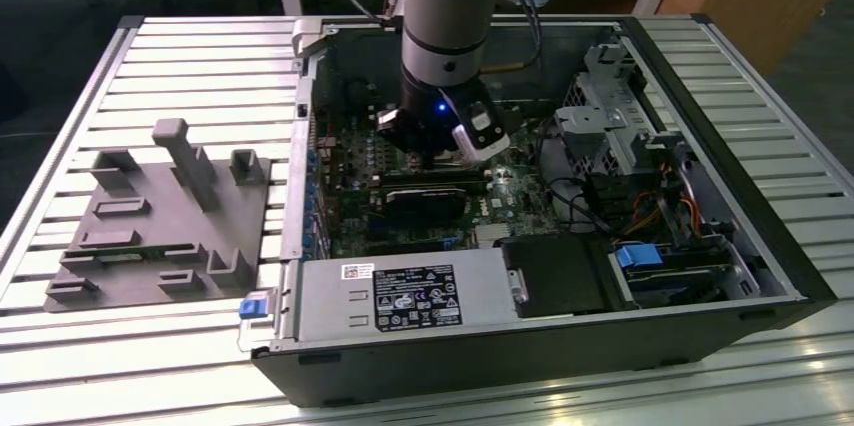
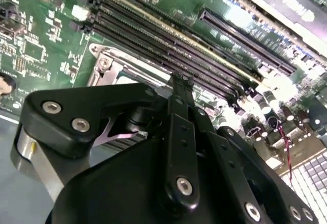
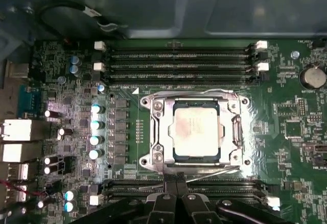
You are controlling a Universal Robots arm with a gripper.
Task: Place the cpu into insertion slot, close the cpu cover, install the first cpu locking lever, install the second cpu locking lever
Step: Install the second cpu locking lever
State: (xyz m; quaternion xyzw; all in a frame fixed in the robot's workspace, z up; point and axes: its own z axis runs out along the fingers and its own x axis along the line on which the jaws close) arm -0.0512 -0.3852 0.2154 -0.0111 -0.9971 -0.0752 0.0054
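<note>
The tool (image 3: 176, 197) sits nearest the lens in both wrist views: black, matte metal links with bright screw heads, its two slim fingers pressed together and pinching nothing that I can see. Its tips hover at the edge of the socket, just beside the near locking lever (image 3: 214, 169).

From left to right in the first wrist view:

- **Capacitors:** a row of small shiny cylindrical capacitors (image 3: 95, 124) stands on the green motherboard (image 3: 286, 127).
- **Cpu cover:** the cpu cover (image 3: 159, 132), a thin silvery stamped frame, lies flat over the socket.
- **Cpu:** the cpu (image 3: 196, 131) sits in the slot, its dull grey square top showing through the cut-out.
- **Battery:** a round coin battery (image 3: 312, 77) lies well off to the side.

Long black memory slots (image 3: 179, 60) run beyond the socket, with the far locking lever (image 3: 214, 90), a bent wire, along that edge.

I judge that placing the cpu and closing the cover are done and the lever work is in hand. I cannot tell whether either wire is hooked. Seating one calls for pressing the springy rod down and under its catch.

In the exterior view the open computer case (image 1: 747, 246) lies on a slatted metal desk (image 1: 200, 56).
</note>
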